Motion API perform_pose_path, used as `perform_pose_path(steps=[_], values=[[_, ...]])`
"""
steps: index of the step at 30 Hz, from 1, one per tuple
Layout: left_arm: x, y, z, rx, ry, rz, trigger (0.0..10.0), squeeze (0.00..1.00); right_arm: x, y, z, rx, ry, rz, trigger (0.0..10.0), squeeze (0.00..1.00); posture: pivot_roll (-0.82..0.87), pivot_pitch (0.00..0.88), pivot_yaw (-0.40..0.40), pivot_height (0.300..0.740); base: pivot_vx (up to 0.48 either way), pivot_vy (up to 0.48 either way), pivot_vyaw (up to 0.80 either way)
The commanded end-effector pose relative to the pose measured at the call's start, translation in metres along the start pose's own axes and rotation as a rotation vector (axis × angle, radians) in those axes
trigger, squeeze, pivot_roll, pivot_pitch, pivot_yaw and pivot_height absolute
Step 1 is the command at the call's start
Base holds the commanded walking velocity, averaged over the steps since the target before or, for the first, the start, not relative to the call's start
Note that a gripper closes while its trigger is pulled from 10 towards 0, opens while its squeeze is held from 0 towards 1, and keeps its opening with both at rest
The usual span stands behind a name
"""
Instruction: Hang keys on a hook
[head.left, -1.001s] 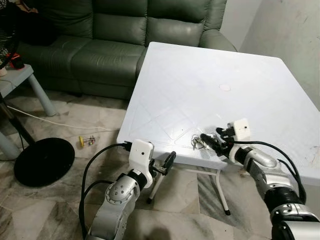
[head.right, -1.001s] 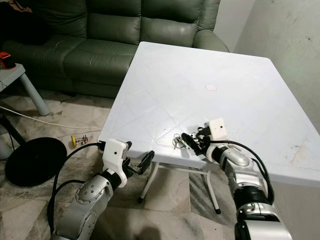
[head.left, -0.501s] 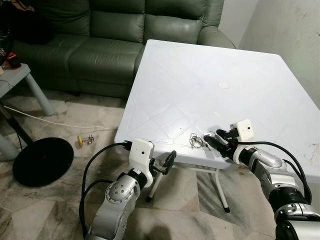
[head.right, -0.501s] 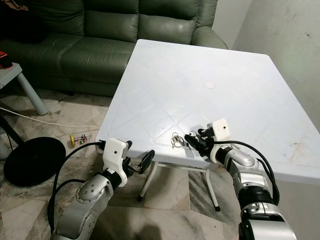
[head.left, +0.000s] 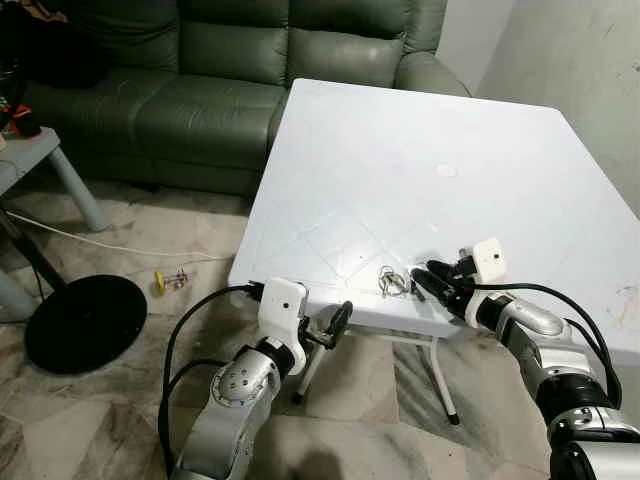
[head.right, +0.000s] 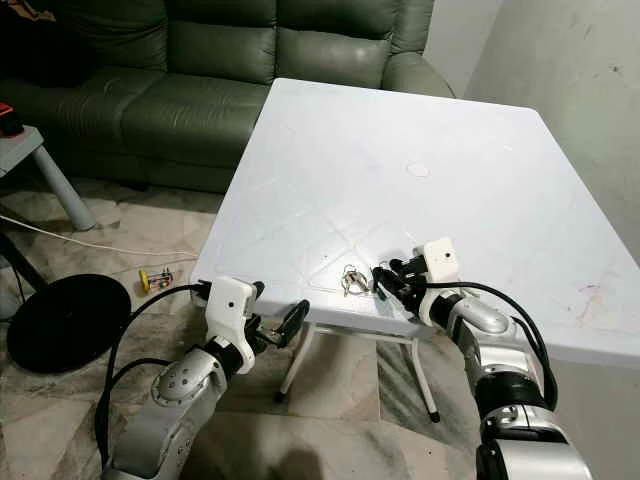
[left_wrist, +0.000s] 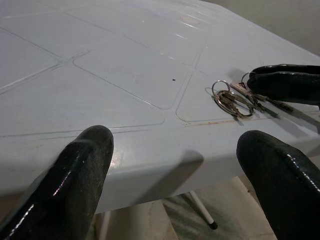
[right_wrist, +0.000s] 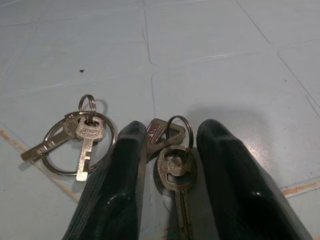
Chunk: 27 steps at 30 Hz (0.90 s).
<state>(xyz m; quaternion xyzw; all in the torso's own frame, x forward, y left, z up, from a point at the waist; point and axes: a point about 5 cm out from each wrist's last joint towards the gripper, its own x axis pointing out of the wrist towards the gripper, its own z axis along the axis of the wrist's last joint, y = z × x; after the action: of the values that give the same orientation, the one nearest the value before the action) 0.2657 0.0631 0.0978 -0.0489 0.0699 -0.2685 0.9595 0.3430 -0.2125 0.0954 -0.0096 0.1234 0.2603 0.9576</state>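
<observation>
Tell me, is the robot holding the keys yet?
Not yet. The right gripper is open with its fingers either side of one key bunch lying on the table. The left gripper is open, holding nothing.

Two bunches of keys lie on one white table (head.left: 400, 170). The first bunch (right_wrist: 77, 135), just outside the right gripper's (right_wrist: 167, 150) spread jaws, has two keys on a large ring plus one small ring. The second bunch (right_wrist: 172, 165), lying between those jaws, shows two keys and one small ring. There are two grippers, counting the left gripper (left_wrist: 175, 165), each with two black fingers. One green sofa (head.left: 200, 90).
</observation>
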Motion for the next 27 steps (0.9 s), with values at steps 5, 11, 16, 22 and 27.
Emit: perform_pose_path(steps=[5,11,16,22,27], values=[[0.0024,-0.0087,0.0049,-0.015,-0.018,-0.015,10.0,0.00,-0.0005,-0.0002,-0.0012,-0.005,0.011,-0.002,10.0,0.00,0.07,0.099,-0.095,0.740,0.000,0.000,0.00],[0.0020,-0.0084,0.0050,-0.014,-0.017,-0.011,10.0,0.00,-0.0009,0.0005,-0.0006,0.003,-0.003,0.011,1.6,0.00,0.07,0.098,-0.094,0.740,0.000,0.000,0.00],[0.0018,-0.0085,0.0047,-0.015,-0.016,-0.012,10.0,0.00,-0.0017,0.0007,-0.0008,0.009,-0.015,0.013,0.0,0.00,0.07,0.100,-0.094,0.740,0.000,0.000,0.00],[0.0017,-0.0090,0.0045,-0.013,-0.015,-0.012,10.0,0.00,-0.0015,0.0005,-0.0003,-0.001,-0.016,0.011,0.0,0.00,0.07,0.099,-0.094,0.740,0.000,0.000,0.00],[0.0020,-0.0090,0.0048,-0.016,-0.013,-0.010,10.0,0.00,-0.0007,-0.0005,0.0009,-0.004,-0.014,0.000,0.0,0.00,0.07,0.099,-0.095,0.740,0.000,0.000,0.00]])
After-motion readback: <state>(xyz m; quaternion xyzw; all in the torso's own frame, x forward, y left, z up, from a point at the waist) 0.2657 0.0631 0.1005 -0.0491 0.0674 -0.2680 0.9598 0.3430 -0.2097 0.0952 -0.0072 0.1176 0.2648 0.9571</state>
